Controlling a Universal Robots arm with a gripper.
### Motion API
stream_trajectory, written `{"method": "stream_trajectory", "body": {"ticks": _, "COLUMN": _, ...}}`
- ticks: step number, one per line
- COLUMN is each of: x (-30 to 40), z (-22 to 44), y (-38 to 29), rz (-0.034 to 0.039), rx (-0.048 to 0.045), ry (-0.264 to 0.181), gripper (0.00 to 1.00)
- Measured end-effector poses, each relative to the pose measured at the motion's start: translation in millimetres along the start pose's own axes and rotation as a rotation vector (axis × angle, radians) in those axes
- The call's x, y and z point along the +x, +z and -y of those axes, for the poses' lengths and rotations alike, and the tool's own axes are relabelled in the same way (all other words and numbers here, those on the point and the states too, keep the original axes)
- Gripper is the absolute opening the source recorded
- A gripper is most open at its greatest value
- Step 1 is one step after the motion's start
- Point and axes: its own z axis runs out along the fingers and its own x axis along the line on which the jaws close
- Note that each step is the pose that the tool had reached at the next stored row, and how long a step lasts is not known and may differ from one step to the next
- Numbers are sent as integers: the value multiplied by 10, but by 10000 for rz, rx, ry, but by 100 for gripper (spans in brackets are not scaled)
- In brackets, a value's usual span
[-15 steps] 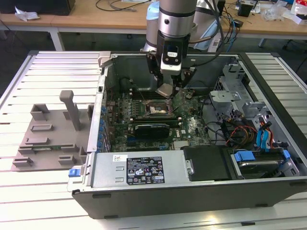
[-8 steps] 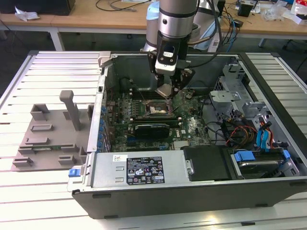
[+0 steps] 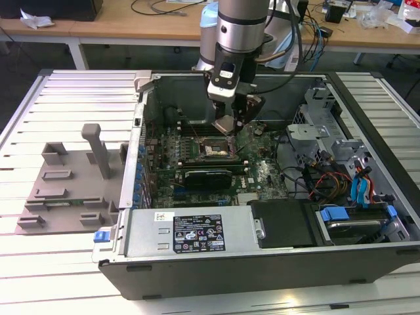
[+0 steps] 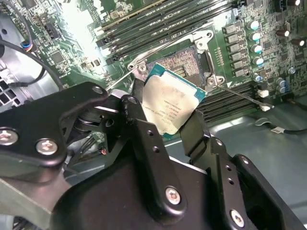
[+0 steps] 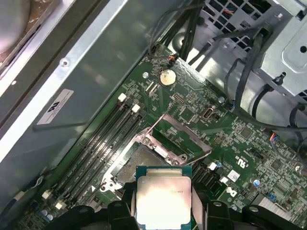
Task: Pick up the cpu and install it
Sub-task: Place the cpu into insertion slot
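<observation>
Black fingers (image 4: pixel 144 136) of the claw (image 4: pixel 167 108) sit closest to the lens in the second wrist view, clamped on two opposite edges of the cpu (image 4: pixel 169 100). The chip's dull silver top faces the camera, with a thin green rim showing along its edges. In the first wrist view the claw (image 5: pixel 163 207) grips the cpu (image 5: pixel 164 194) in the same way.

Seen from the exterior view, the claw (image 3: pixel 230 119) hangs inside the open case (image 3: pixel 262 262) with the cpu (image 3: pixel 225 123) held in the air above the socket (image 3: pixel 211 149) and clear of it. The socket (image 5: pixel 132 165) lies open just beyond the chip – its metal frame (image 5: pixel 178 139) is swung up and a thin lever (image 4: pixel 240 93) stands free beside it.

Around the socket (image 4: pixel 180 62) spreads the green board (image 5: pixel 249 143), with long memory slots (image 5: pixel 100 143) along one side and a coin cell (image 5: pixel 167 76) further out.

Outside the case, on the exterior view's left, a grey panel (image 3: pixel 59 190) lies on the slatted table (image 3: pixel 79 92)
</observation>
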Motion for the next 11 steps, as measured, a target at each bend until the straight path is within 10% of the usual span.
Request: {"method": "stream_trajectory", "body": {"ticks": 11, "x": 0, "z": 0, "y": 9, "rz": -2, "rx": 20, "ry": 1000, "gripper": 55}}
